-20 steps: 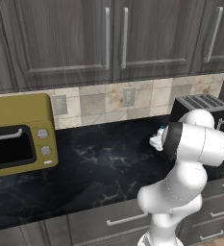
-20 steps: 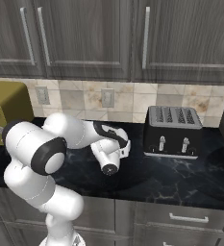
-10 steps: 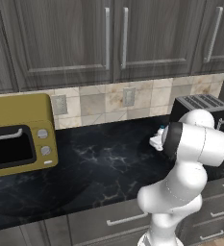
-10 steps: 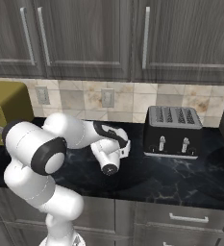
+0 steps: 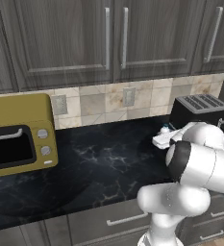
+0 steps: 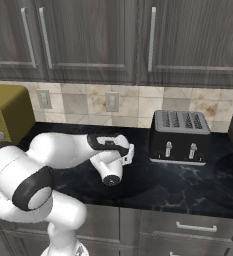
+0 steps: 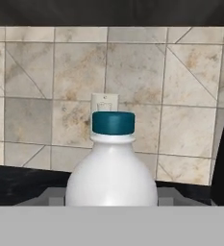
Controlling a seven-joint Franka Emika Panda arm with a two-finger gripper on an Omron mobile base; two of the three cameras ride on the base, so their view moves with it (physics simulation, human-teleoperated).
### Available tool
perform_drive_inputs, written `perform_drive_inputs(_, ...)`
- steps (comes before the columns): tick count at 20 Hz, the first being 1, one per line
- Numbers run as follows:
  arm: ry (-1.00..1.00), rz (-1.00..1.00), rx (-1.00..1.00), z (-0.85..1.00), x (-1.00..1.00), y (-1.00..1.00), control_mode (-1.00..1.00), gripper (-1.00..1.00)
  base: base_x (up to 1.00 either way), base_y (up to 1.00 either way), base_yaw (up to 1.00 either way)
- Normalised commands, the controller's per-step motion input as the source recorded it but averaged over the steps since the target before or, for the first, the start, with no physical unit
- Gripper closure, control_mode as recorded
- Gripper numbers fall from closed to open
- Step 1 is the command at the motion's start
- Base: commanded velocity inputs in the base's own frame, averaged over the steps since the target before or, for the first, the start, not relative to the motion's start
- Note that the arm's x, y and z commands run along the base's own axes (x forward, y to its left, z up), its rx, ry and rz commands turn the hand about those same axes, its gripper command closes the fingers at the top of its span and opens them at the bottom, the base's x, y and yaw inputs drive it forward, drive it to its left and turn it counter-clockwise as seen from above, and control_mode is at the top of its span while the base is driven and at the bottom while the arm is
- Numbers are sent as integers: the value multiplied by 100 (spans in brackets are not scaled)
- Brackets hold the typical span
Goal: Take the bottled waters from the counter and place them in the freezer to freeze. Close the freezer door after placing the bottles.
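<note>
One arm bent low over counter (image 6: 188, 185), forearm level, reaching to 12 o'clock toward tile wall. Toaster (image 6: 180, 136) at my 3 o'clock. My gripper (image 6: 130, 152) pinches upright bottled water (image 7: 112, 168), teal cap (image 7: 113, 122) up.

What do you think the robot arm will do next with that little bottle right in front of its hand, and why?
Probably lift it straight up off the counter. In the hand view the bottle with its teal cap sits centred between the fingers, and the gripper has shut on it, so the grasp looks made. The toaster stands close, so rise before swinging away.
</note>
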Motion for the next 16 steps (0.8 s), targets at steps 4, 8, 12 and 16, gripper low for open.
perform_drive_inputs(4,-18,8,-1,82,-75,1,-100,100,0,0,0)
perform_drive_inputs(8,-10,5,0,99,-58,3,-100,100,0,0,0)
perform_drive_inputs(12,0,1,0,100,-44,0,-100,100,0,0,0)
perform_drive_inputs(16,2,0,0,99,-42,0,-100,100,0,0,0)
